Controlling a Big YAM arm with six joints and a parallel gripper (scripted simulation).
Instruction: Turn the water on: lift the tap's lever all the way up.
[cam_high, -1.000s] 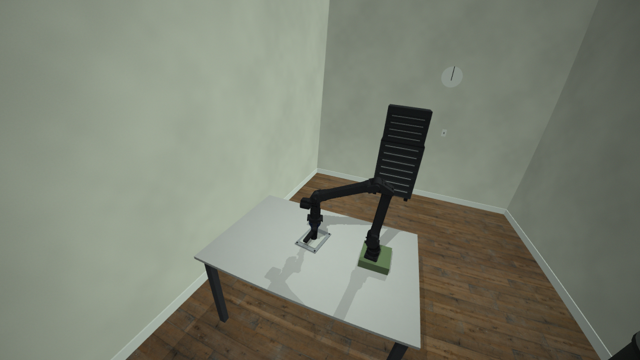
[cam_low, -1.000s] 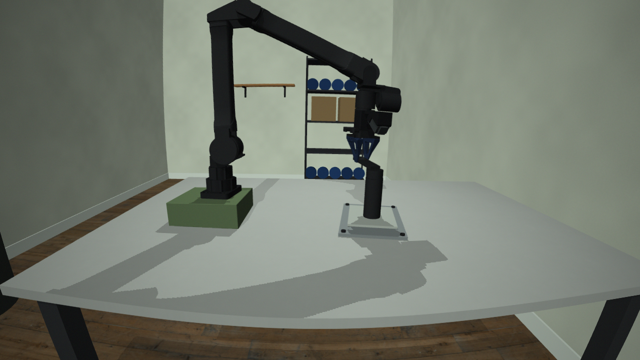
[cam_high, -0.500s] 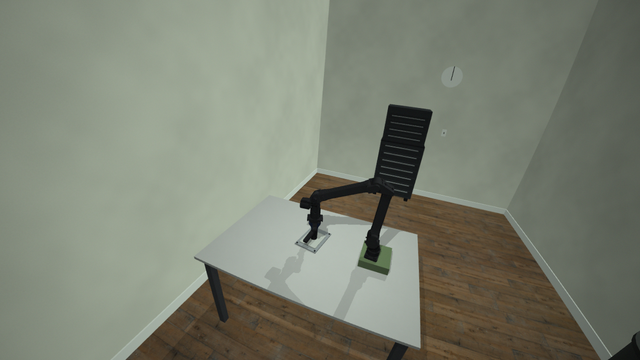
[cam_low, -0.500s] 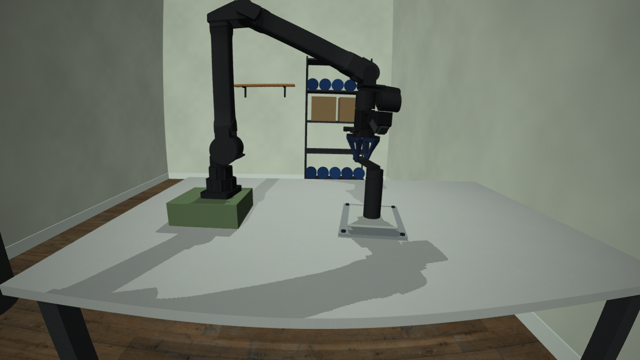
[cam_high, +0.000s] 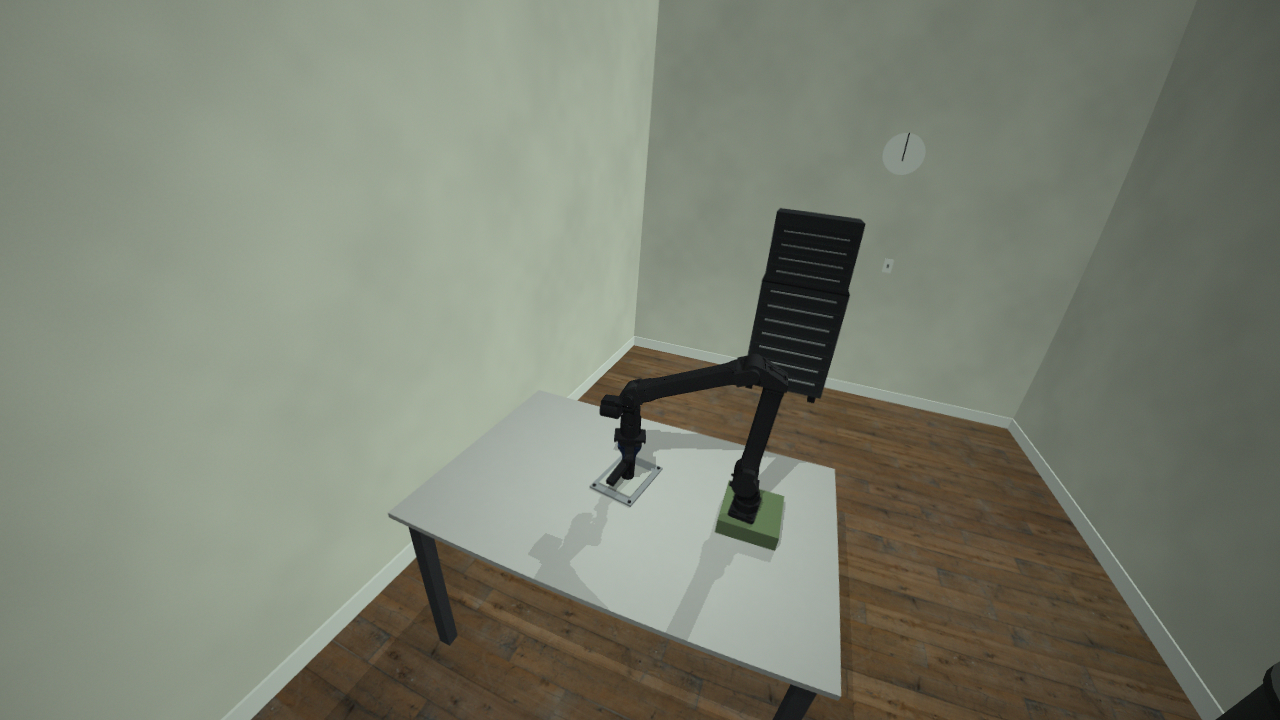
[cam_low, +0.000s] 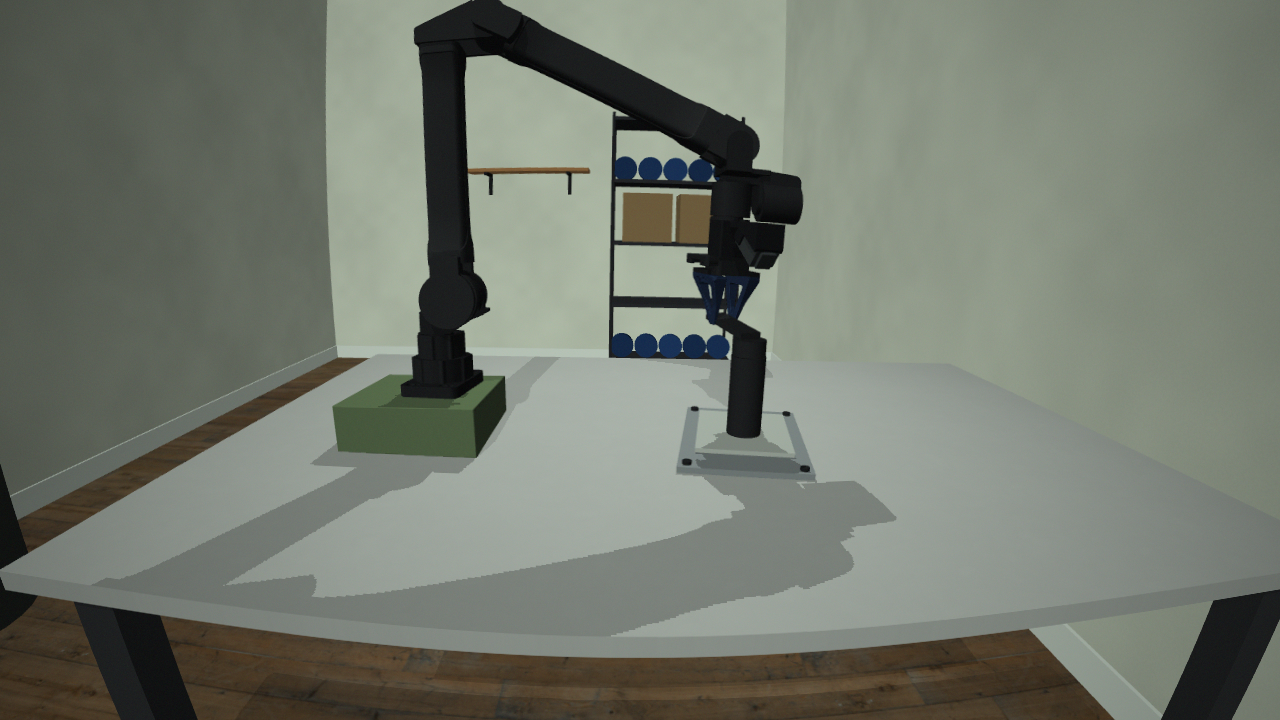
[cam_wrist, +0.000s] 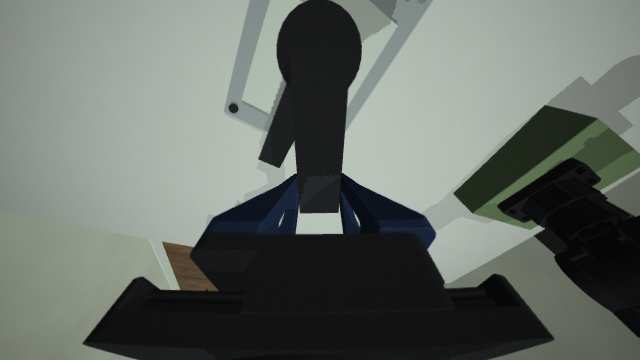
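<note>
A black tap (cam_low: 744, 389) stands upright on a grey baseplate (cam_low: 744, 456) on the white table. Its black lever (cam_wrist: 319, 150) sticks up from the tap's top, tilted. My gripper (cam_wrist: 319, 180), with blue fingers, hangs straight above the tap and is shut on the lever's free end. In the exterior view the fingers (cam_low: 726, 308) meet the lever just above the tap body. A thin black spout (cam_wrist: 277, 132) slants down beside the lever in the wrist view. In the top view the gripper (cam_high: 628, 445) sits over the baseplate (cam_high: 626, 483).
The arm's green base block (cam_low: 420, 416) stands on the table left of the tap and also shows in the wrist view (cam_wrist: 545, 160). A shelf rack with blue balls and boxes (cam_low: 666, 241) stands behind the table. Walls are close on the far side.
</note>
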